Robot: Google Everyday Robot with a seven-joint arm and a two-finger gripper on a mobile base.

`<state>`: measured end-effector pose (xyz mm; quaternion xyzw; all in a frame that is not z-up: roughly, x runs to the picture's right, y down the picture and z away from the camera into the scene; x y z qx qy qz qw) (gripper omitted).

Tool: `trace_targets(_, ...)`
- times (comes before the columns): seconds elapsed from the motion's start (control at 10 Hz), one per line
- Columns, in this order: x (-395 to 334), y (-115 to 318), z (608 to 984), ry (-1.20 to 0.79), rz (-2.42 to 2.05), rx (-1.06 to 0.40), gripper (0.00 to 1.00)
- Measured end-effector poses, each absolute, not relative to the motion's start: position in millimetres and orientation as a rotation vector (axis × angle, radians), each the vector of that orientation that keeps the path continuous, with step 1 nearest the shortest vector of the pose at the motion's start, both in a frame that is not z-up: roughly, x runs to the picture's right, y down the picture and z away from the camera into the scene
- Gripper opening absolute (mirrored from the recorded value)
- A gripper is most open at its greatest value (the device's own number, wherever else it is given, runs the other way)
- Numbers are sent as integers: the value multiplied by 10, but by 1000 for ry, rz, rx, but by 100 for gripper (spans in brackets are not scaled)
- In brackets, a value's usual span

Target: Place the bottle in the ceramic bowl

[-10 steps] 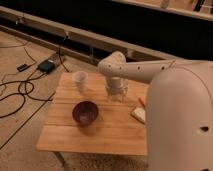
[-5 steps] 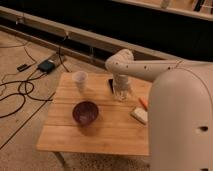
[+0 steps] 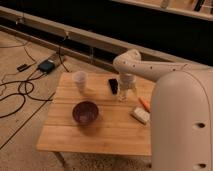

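Observation:
The ceramic bowl (image 3: 85, 112), dark purple and glossy, sits on the wooden table (image 3: 107, 135) left of centre. My gripper (image 3: 125, 94) hangs from the white arm (image 3: 131, 64) and reaches down over the table at the back, right of the flat black object (image 3: 113, 85). A pale translucent shape at the gripper looks like the bottle (image 3: 121, 95), standing upright on the table. I cannot tell whether it is held. The gripper is to the right of and behind the bowl.
A white cup (image 3: 80, 81) stands at the back left of the table. An orange item (image 3: 144, 103) and a white block (image 3: 140, 115) lie at the right. My white body (image 3: 182, 125) fills the right side. A black box (image 3: 46, 65) and cables lie on the floor at left.
The arm and gripper have shifted a little to the right along the back of the table. The bowl, cup, orange item and white block have not moved.

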<state>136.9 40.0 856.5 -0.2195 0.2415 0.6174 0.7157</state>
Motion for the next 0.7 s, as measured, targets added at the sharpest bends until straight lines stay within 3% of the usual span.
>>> trace_targets(0.7, 1265, 135, 8947, 370, 1298, -591, 65)
